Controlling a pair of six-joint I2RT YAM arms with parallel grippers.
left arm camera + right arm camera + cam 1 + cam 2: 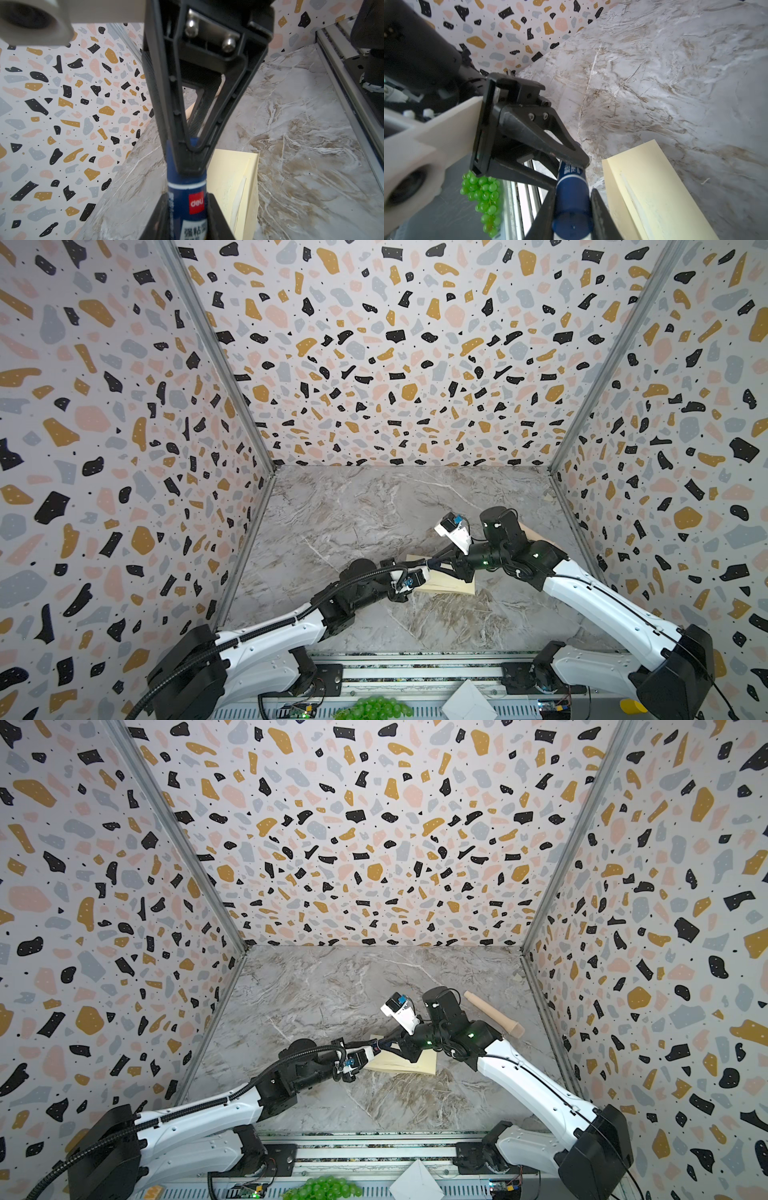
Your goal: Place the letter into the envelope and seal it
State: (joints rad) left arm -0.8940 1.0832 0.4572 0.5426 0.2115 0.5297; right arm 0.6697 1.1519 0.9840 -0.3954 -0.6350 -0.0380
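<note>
Sealing step, I'd say: left gripper (185, 224) and right gripper (572, 205) both clamp 1 glue stick (195, 204) by the envelope (654, 187); its cap needs a straight pull.

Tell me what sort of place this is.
Probably a robot test booth: speckled panel walls box in a marble-look tabletop, two robot arms stand at a metal rail, grapes lie beside it.

Cream envelope (451, 585), blue glue stick (186, 188), grey-veined marble table (374, 510).

Terrazzo-patterned walls (395, 344) with grey metal corner posts (216, 352) enclose a grey-brown marble tabletop (353, 506) under even light.
</note>
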